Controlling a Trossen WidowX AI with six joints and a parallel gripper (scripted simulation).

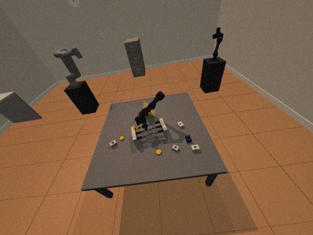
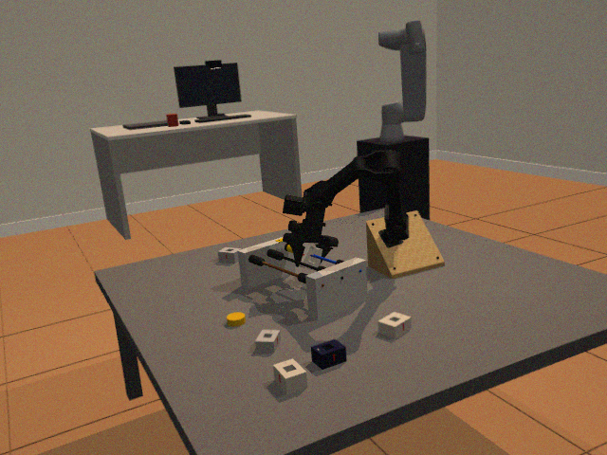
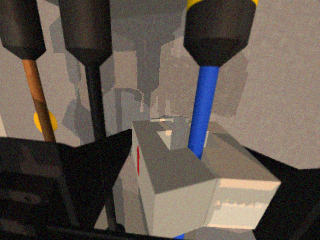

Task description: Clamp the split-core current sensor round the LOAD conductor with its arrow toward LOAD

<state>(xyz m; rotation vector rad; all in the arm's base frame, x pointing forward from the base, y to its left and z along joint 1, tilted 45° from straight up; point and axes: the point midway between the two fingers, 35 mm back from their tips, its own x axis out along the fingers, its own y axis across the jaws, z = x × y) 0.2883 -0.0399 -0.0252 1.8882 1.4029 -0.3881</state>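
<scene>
My gripper (image 1: 145,127) (image 2: 312,258) (image 3: 175,137) is shut on the light grey split-core sensor (image 3: 180,185) (image 2: 311,253), one finger on each side. The sensor's two halves sit around the blue conductor (image 3: 206,95) (image 1: 152,124) (image 2: 324,258) and meet at an angled seam; whether it is latched cannot be told. A red mark (image 3: 138,160) shows on its left face; its pointing direction is unclear. A yellow marker (image 1: 133,128) (image 2: 279,240) stands at one end of the blue conductor, its lettering unreadable. Black and brown conductors run alongside.
White end blocks (image 1: 133,134) (image 2: 338,291) carry the conductors. Several white blocks with square holes, a dark blue block (image 1: 188,139) (image 2: 321,359) and yellow discs (image 1: 158,152) (image 2: 235,318) lie on the table (image 1: 141,169) (image 2: 206,372). A wooden wedge (image 2: 416,254) supports the arm's base.
</scene>
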